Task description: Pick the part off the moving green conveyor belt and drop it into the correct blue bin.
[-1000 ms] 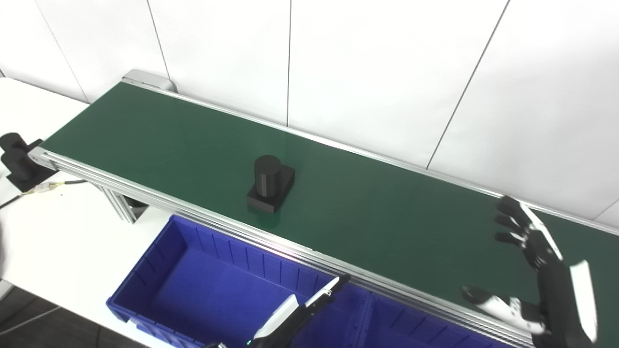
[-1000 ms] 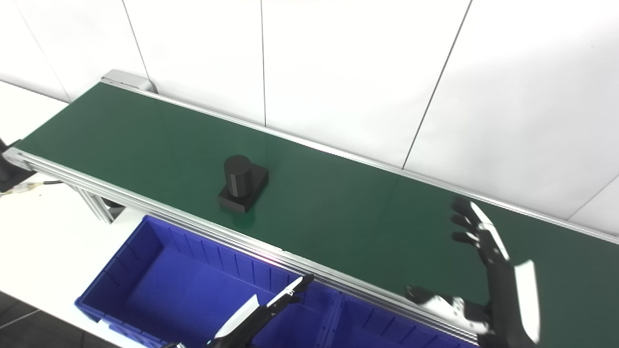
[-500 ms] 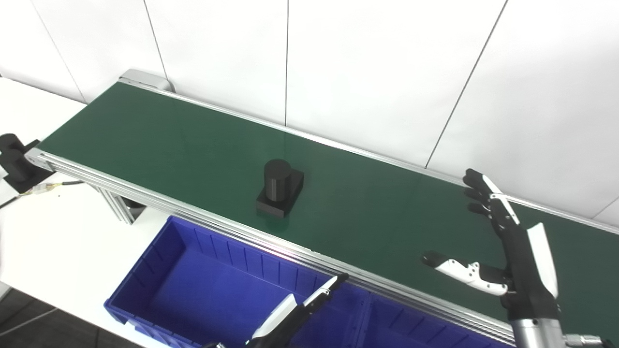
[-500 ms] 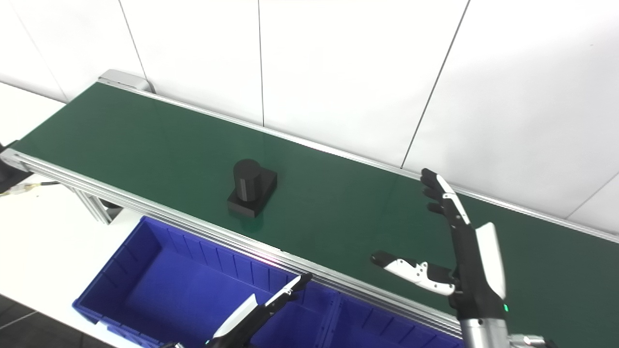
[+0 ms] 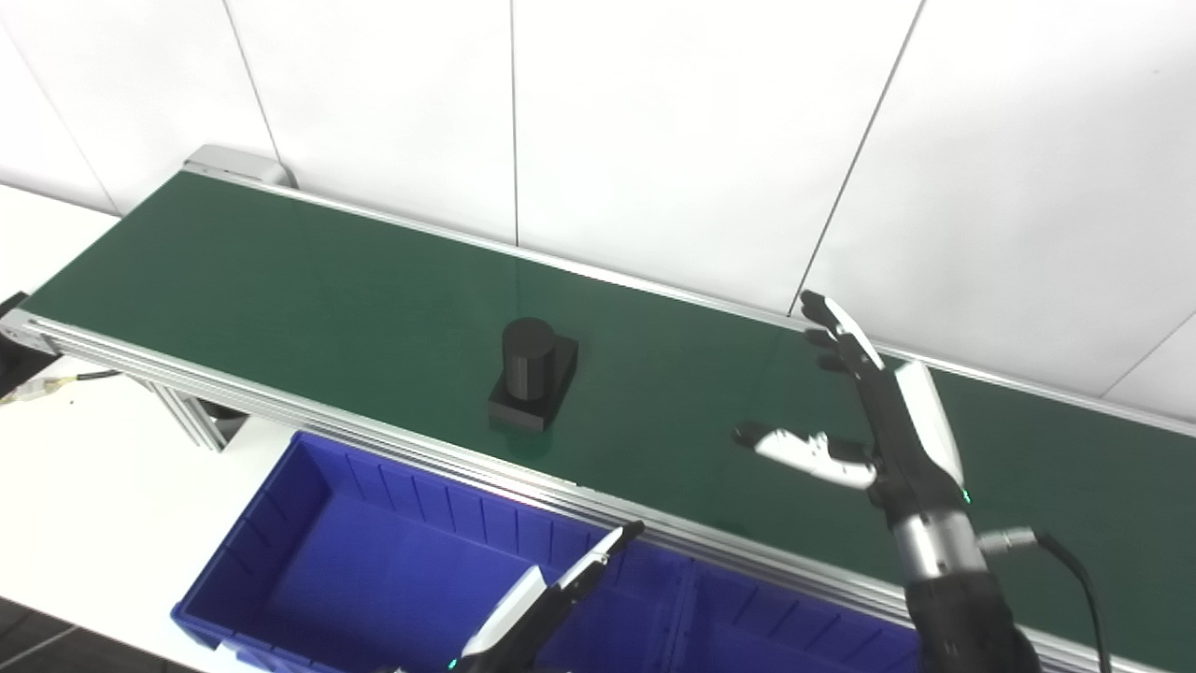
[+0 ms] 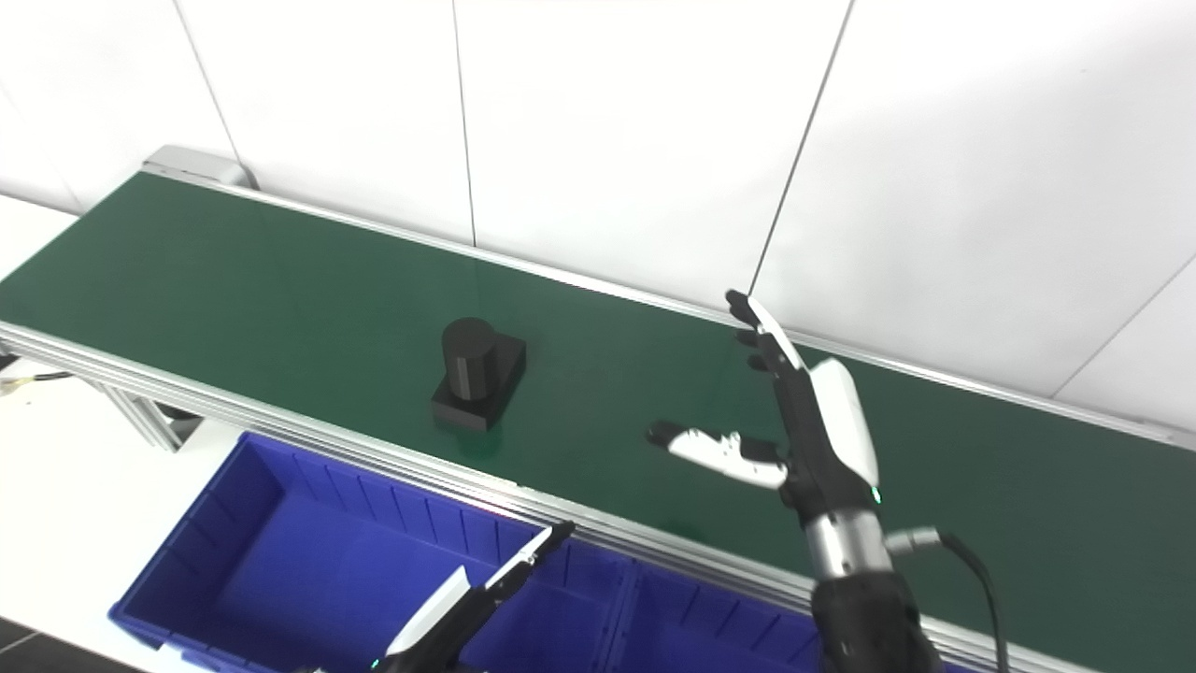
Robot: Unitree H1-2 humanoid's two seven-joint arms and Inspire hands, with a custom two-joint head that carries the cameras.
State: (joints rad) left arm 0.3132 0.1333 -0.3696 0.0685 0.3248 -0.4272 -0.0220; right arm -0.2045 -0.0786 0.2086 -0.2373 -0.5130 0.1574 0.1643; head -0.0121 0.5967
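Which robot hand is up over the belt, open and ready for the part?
The right robot hand, fingers spread above the belt. The left sits low over the bin.

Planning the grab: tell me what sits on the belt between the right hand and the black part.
Nothing: only bare green conveyor belt lies between the open right hand and the black part. Both eye views show that stretch bare.

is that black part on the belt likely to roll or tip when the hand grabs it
The black part probably won't roll: its cylinder stands upright on a flat rectangular base. A sideways push high on the cylinder might tip it. It looks rigid with a matte surface, so the open right hand should grip it without much slipping.
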